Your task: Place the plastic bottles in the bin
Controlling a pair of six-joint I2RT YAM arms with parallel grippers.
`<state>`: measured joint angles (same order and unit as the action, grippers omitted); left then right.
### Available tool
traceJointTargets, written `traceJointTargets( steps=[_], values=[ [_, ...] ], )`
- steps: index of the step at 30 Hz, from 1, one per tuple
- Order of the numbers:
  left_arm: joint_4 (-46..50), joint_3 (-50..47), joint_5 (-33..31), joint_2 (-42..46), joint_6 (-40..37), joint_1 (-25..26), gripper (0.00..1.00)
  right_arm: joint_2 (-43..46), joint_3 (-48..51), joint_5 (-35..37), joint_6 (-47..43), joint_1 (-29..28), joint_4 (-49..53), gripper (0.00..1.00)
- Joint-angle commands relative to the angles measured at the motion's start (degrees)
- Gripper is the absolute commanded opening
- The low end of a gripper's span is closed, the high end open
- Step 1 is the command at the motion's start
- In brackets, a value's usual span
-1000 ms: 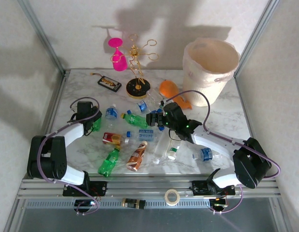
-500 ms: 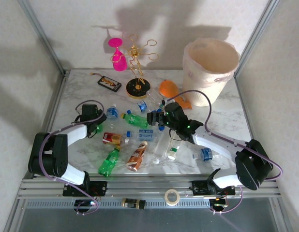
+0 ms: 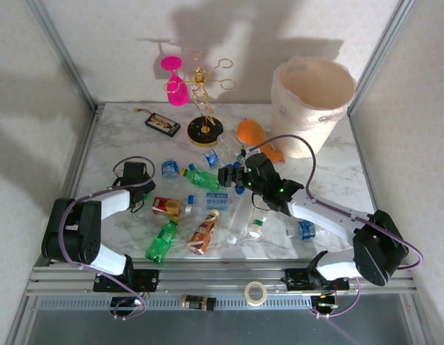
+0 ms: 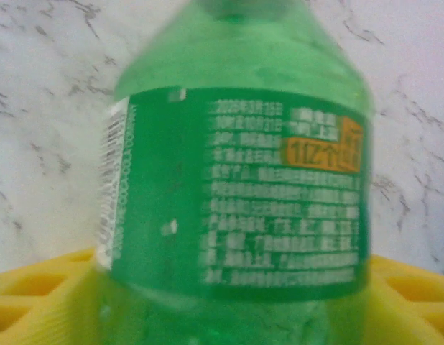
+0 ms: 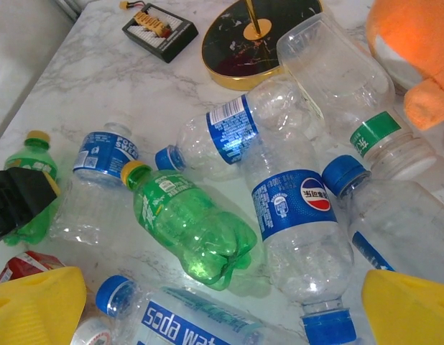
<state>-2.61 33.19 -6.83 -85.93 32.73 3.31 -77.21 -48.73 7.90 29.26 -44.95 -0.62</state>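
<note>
Several plastic bottles lie in a loose pile mid-table: a green one (image 3: 202, 177), a soda-water one (image 3: 207, 201), a brown one (image 3: 202, 231), a red-labelled one (image 3: 166, 206) and another green one (image 3: 162, 241). My left gripper (image 3: 139, 187) is low at the pile's left edge, its yellow fingers (image 4: 35, 291) closing around a green bottle (image 4: 236, 180). That bottle's yellow cap (image 5: 37, 136) pokes out past the gripper. My right gripper (image 5: 222, 309) hovers open over a green bottle (image 5: 186, 223) and a Pepsi bottle (image 5: 294, 215). The cream bin (image 3: 312, 108) stands at the back right.
An orange fish toy (image 3: 254, 134) lies between the pile and the bin. The gold wire rack (image 3: 204, 93) with a pink glass (image 3: 177, 83) stands at the back, a flat black device (image 3: 162, 124) to its left. More clear bottles (image 3: 302, 230) lie under the right arm.
My left gripper has slid a little forward and right and is closing around the green bottle. The right arm has barely moved.
</note>
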Motion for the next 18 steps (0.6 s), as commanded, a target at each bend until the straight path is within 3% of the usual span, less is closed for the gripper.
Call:
traceJointTargets(
  steps=[1,10,18],
  values=[
    [-1.7,-0.7,0.7,-1.6,0.1,0.5,0.62,0.8,0.2,1.2,0.5,-0.6,0.3,0.99],
    [-1.1,-1.2,-1.8,3.7,-0.8,0.4,0.53,-0.3,-1.2,0.7,0.1,-0.6,0.3,0.99],
    [-1.8,-0.1,0.9,14.0,-1.1,0.7,0.46,-1.0,-5.3,1.0,-2.6,-0.7,0.8,0.99]
  ],
)
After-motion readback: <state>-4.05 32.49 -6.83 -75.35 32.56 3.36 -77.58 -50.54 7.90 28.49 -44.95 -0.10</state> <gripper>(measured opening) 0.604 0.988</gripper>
